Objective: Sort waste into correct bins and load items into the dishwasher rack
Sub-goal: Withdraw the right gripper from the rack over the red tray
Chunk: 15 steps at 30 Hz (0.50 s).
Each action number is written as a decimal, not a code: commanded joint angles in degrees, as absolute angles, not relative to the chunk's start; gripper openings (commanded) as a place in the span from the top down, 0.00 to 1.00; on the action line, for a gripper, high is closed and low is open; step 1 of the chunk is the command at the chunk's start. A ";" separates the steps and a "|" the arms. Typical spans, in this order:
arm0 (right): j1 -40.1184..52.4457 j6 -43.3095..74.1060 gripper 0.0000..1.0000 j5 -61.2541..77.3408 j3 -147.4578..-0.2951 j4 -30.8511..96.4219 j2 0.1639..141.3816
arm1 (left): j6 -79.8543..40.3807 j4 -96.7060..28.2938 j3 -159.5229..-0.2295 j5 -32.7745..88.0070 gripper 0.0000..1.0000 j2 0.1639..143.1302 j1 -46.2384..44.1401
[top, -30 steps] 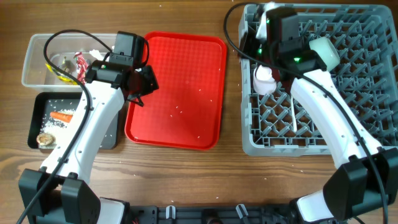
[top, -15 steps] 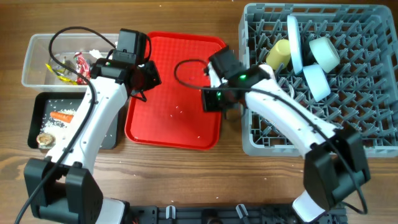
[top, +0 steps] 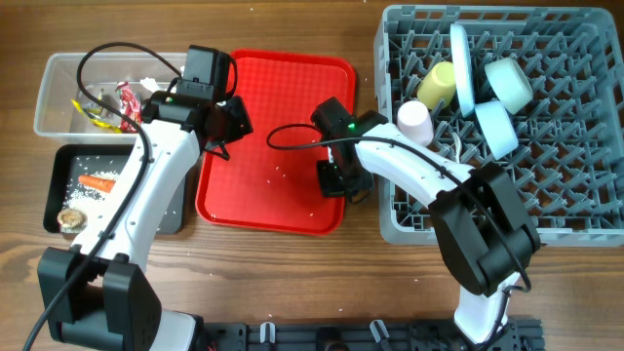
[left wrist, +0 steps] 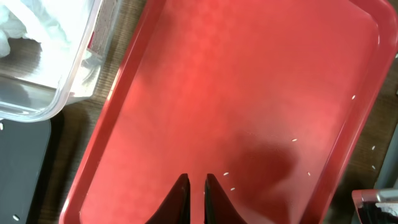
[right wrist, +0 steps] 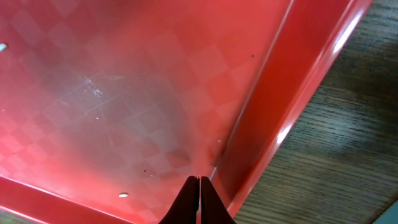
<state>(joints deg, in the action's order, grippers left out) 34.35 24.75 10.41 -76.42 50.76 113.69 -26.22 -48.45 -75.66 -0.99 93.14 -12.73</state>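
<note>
My left gripper (top: 220,148) (left wrist: 196,177) hangs shut and empty over the left part of the red tray (top: 292,88), where a few white rice grains (left wrist: 227,175) lie. My right gripper (top: 343,187) (right wrist: 199,179) is shut and empty, its tips low at the tray's right inner edge (right wrist: 261,118), with one grain (right wrist: 123,195) nearby. The grey dishwasher rack (top: 575,224) holds a white plate (top: 460,58), a yellow cup (top: 436,86), two pale bowls (top: 509,82) (top: 495,127) and a small white-pink cup (top: 413,119).
The clear tub (top: 58,97) at the far left holds wrappers (top: 125,102) and tissue. Below it the black tray (top: 58,185) carries a carrot (top: 96,182), rice and a brown lump (top: 68,219). Bare wood (right wrist: 336,155) separates the red tray from the rack.
My right arm left the rack, crossed to the red tray's right side and came down along its edge. The small cup stays in the rack. My left gripper shifted slightly.
</note>
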 commanded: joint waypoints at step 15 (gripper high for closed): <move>34.48 24.25 0.96 -0.75 -76.27 51.44 114.67 | -25.93 -49.06 -75.77 -1.19 0.86 93.54 -12.78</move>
<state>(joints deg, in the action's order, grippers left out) 34.41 24.53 3.11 -76.42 51.40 113.69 -26.22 -49.04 -75.66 -1.02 93.17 -12.73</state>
